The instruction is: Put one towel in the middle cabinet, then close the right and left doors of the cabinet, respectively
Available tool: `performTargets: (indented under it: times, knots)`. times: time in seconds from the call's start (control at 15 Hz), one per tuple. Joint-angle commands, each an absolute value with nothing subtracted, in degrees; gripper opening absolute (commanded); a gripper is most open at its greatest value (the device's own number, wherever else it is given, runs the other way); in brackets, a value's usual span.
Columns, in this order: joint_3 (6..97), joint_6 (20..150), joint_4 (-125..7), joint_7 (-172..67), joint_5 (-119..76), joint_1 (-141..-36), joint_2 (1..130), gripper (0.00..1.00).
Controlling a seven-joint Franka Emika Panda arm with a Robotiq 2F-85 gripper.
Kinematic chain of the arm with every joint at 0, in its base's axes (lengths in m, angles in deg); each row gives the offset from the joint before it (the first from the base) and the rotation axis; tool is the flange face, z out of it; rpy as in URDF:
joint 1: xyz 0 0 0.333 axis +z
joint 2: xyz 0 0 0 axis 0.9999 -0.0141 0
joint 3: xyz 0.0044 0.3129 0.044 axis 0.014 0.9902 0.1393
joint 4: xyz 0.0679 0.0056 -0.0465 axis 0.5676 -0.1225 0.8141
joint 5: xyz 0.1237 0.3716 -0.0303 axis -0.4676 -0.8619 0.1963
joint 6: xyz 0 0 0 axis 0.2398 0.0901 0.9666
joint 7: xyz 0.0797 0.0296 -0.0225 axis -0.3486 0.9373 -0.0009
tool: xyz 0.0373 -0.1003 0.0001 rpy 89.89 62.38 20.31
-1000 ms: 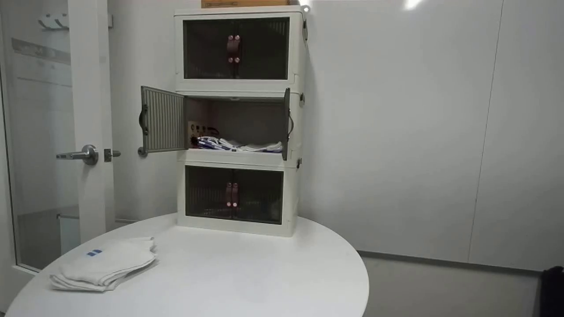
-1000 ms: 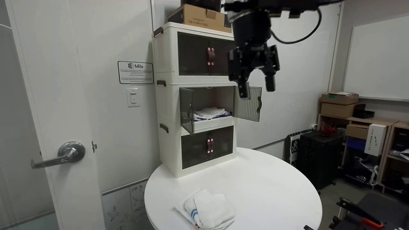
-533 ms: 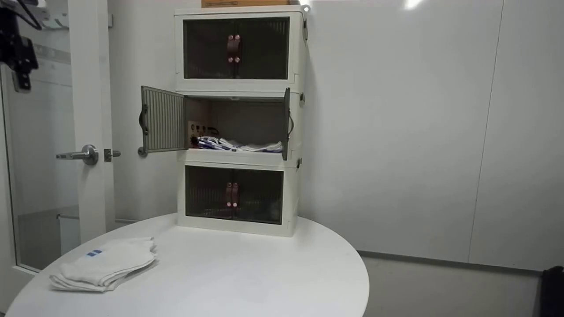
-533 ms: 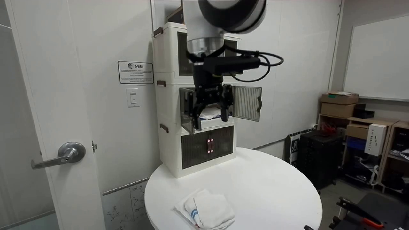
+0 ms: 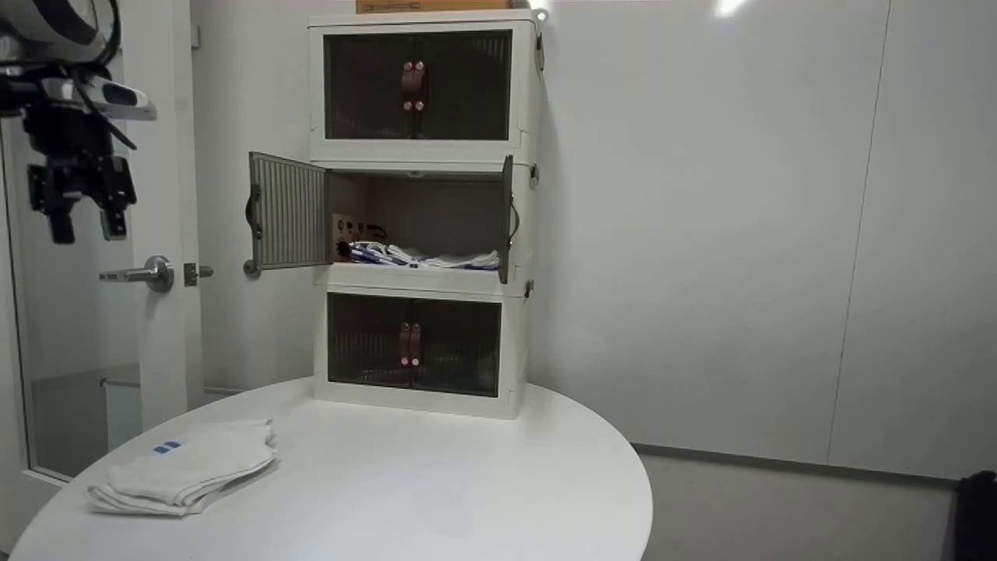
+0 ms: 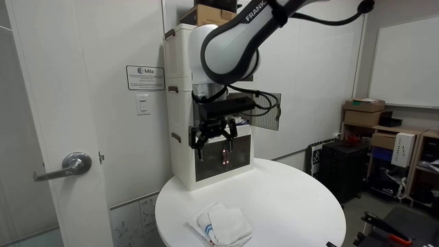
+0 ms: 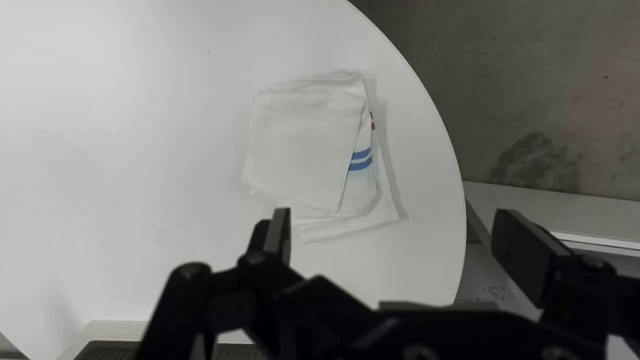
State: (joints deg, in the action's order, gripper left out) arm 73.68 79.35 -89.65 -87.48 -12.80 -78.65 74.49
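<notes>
My jaws are wide, nothing in them; the blue-striped white folded cloth towel (image 7: 300,150) is over on the round white worktop (image 7: 150,150). I'd come down slow and pinch only that, leaving the flat white cloth (image 7: 374,215) seemingly underneath.

Black fingers (image 5: 115,222) wide apart, facing downward

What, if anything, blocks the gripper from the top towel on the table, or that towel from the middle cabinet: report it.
Nothing visible stands between the open gripper and the top towel. Nothing visible blocks the way into the middle cabinet: its doors stand open, though cloths lie along the bottom inside.
</notes>
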Motion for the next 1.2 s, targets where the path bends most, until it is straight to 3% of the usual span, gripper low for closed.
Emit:
performTargets:
  times: [0.0, 1.13]
  knots:
    - [69.6, 83.24, -85.89, -88.7, -12.04, -75.93, 68.75, 1.0]
    - [55.38, 94.69, -73.52, -88.97, -11.15, -66.42, 45.25, 1.0]
